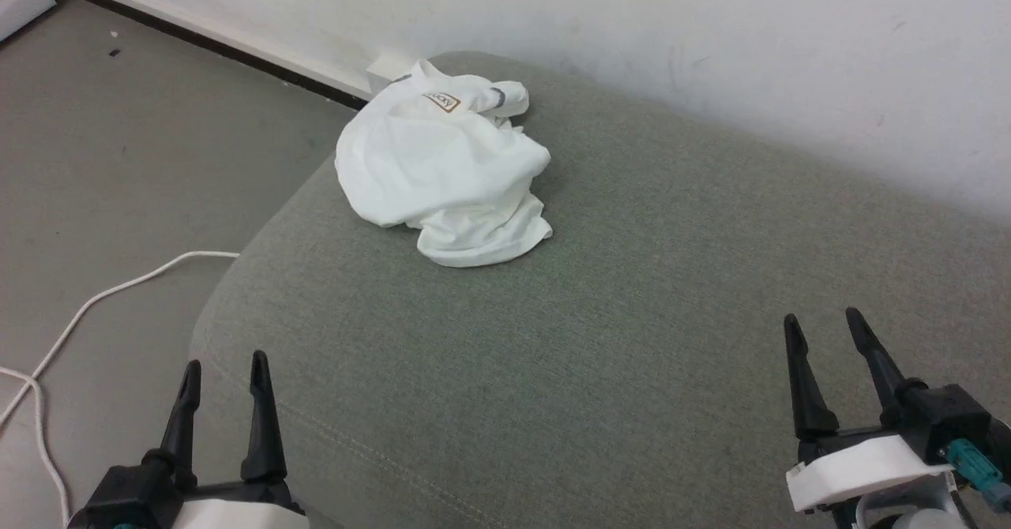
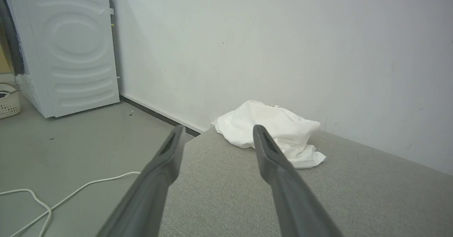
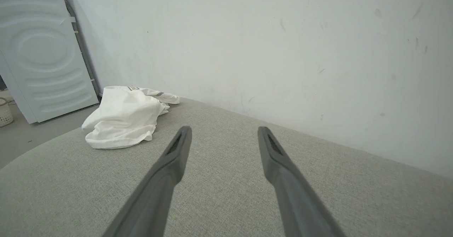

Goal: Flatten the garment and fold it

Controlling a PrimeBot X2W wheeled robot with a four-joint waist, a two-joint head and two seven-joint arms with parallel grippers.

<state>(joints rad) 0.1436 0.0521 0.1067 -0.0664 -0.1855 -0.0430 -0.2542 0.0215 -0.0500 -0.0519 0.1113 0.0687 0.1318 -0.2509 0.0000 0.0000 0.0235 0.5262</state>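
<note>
Lying bunched in a white heap on the grey-green upholstered cushion, toward its far left corner and close to the wall: the garment, unflattened and unfolded, with a small brown-bordered patch facing up on the side nearest the wall and a short run of dark stitching just beside it. Seen again from the left wrist as a crumpled mound beyond the fingers, and from the right wrist off to the left. Left gripper low over the cushion's near left edge, fingers spread wide, holding nothing, well apart from the cloth. Right gripper over the near right part of the cushion, fingers likewise spread wide and empty, farther from the heap. On the grey floor to the left, a white cable curling; beyond it a white ribbed appliance against the wall, with a pale basket beside it.
</note>
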